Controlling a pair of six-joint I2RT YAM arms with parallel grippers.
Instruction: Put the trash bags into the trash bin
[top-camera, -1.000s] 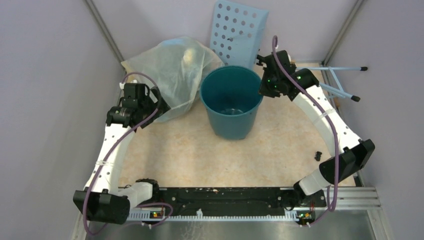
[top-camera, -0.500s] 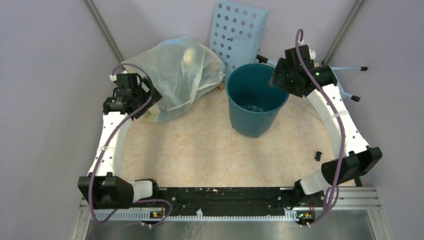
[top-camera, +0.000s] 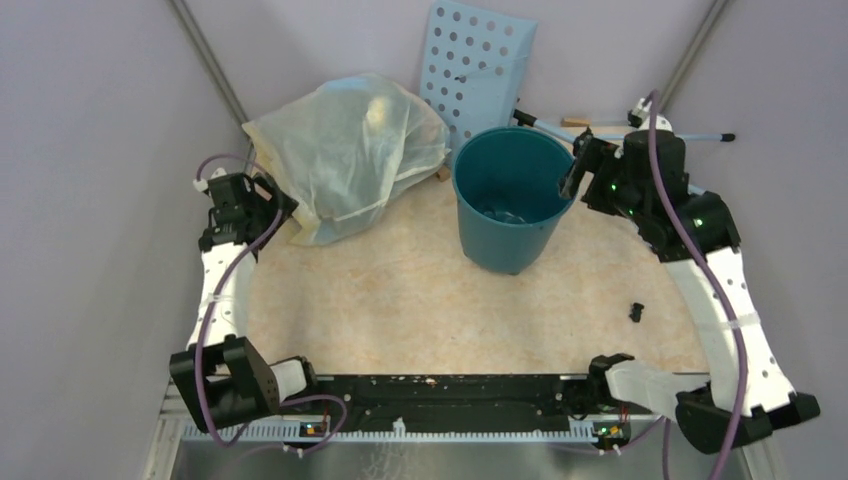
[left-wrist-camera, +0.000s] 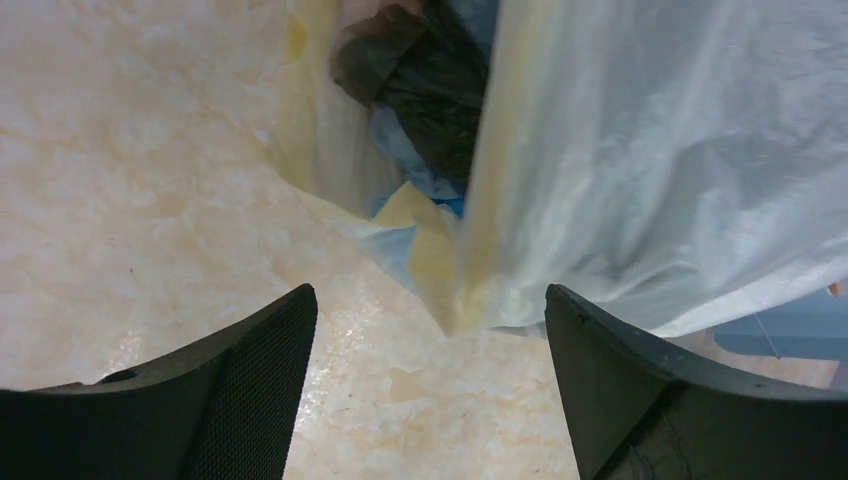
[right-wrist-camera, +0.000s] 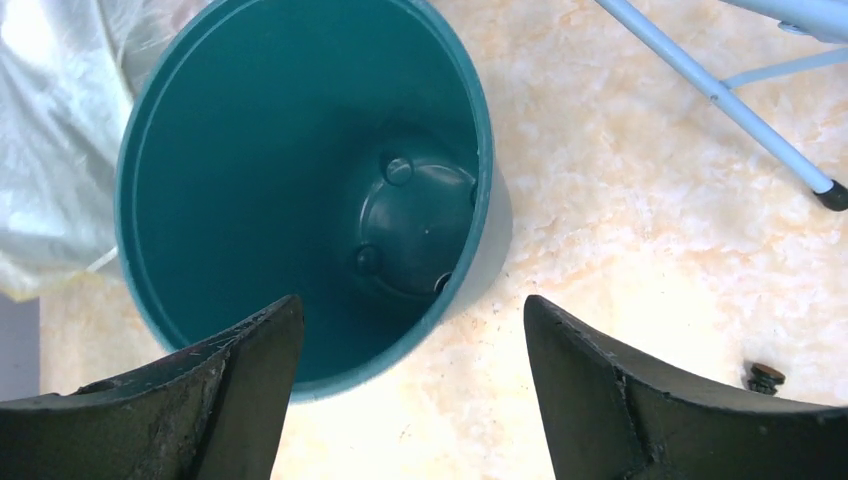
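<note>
The trash bin (top-camera: 508, 205), a round teal bucket, stands upright at the back centre, and the right wrist view shows its inside (right-wrist-camera: 300, 190) holding nothing. My right gripper (top-camera: 570, 178) hovers just right of its rim, open (right-wrist-camera: 410, 305) and holding nothing. A dark crinkly trash bag (left-wrist-camera: 430, 80) shows inside the mouth of a pale yellowish bag. My left gripper (left-wrist-camera: 430, 300) is open over the floor just short of that mouth, and in the top view it (top-camera: 283, 203) sits at the pale bag's left edge.
The large pale translucent stuffed bag (top-camera: 350, 150) lies at the back left, just left of the bin. A light blue perforated panel (top-camera: 480, 60) leans behind the bin. Light blue rods (top-camera: 690, 135) lie at the back right. A small black piece (top-camera: 636, 311) sits on the floor to the right.
The bin shifted right with my right gripper at its rim. That gripper then opened and drew back to the right. My left arm pulled back left from the pale bag.
</note>
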